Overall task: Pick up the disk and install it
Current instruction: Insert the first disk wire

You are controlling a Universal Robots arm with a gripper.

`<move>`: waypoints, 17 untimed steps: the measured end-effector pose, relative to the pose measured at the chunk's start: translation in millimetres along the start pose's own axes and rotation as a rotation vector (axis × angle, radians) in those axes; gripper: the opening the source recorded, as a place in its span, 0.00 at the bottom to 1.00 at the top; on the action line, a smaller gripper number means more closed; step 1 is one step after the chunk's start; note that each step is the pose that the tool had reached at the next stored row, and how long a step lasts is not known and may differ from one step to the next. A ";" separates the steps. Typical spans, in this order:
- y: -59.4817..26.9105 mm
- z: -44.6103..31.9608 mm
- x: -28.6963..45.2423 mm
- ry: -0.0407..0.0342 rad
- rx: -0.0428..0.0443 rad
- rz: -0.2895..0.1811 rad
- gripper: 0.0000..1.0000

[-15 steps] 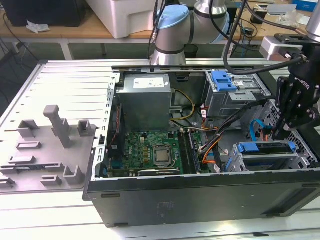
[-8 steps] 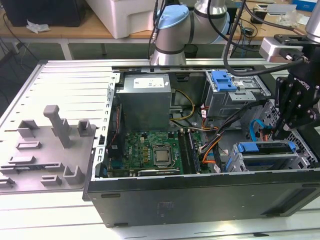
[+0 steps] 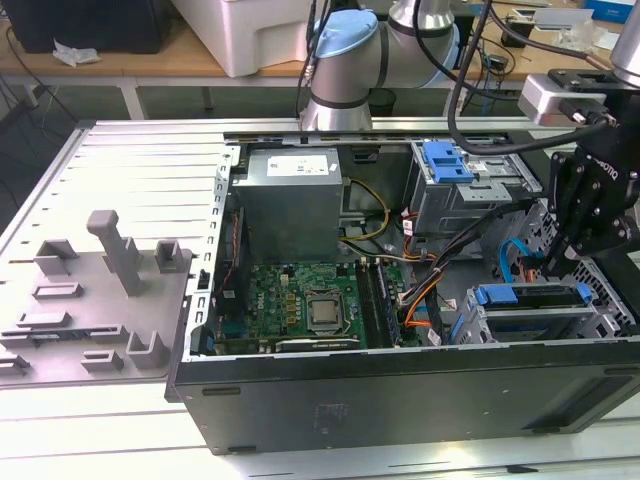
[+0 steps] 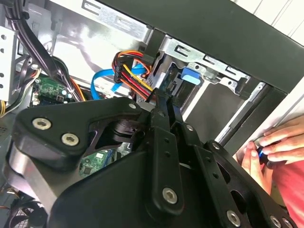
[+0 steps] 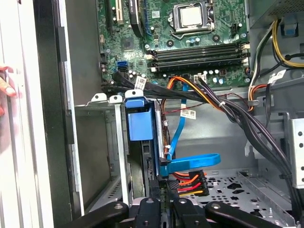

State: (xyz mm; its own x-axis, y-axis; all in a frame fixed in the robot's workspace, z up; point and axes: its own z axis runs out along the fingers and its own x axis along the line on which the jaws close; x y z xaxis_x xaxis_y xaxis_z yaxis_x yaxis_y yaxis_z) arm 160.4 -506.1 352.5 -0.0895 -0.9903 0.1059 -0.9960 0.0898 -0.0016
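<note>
**Disk in the drive cage, gripper right over it**

The disk [image 5: 140,118], a flat metal hard drive in a blue plastic carrier frame, stands on edge in a slot of the grey sheet-metal drive cage [image 5: 102,142], at the corner of the open black computer case [image 3: 400,390] on the exterior view's right. Its blue frame [image 3: 530,296] shows along the top of the cage. The black linkage gripper [image 3: 560,262] hangs directly over it. In the first wrist view the gripper [image 5: 164,209] lines up with the drive's edge, beside the flat blue data cable [image 5: 190,161] and the bundle of red, orange and yellow power wires [image 5: 187,183]. The gripper is most likely clamped on something thin at the drive; what exactly cannot be told. A person's hands hold a small dark object beyond the case's outer edge.

The drive is probably stiff and dense for its size, with smooth, rather slippery metal faces, and it is sensitive to knocks. The plastic frame likely flexes a little. The best hold is probably across the two broad faces near the free end, away from the connector, kept square so it does not jam in the slot.
</note>
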 end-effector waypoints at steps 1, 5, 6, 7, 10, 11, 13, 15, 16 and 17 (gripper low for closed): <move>0.0 0.2 0.1 -0.0012 0.0000 -0.001 0.17; -0.1 0.8 1.4 -0.0070 0.0000 -0.006 0.17; -0.2 1.0 2.1 -0.0097 -0.0001 -0.007 0.17; -0.2 1.2 2.6 -0.0120 -0.0002 -0.008 0.17; -0.4 1.4 4.2 -0.0200 -0.0006 -0.011 0.17; -0.4 1.5 4.7 -0.0225 -0.0008 -0.011 0.17; -0.5 1.7 5.6 -0.0267 -0.0010 -0.013 0.17; -0.6 2.0 6.9 -0.0312 -0.0013 -0.014 0.17; -0.7 2.2 7.5 -0.0327 -0.0013 -0.015 0.17; -0.7 2.4 8.2 -0.0343 -0.0014 -0.016 0.17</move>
State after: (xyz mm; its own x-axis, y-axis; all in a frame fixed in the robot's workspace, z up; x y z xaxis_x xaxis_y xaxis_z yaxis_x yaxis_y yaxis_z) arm 160.4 -514.5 351.0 -0.0738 -0.9947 0.0718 -0.9972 0.0741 0.0011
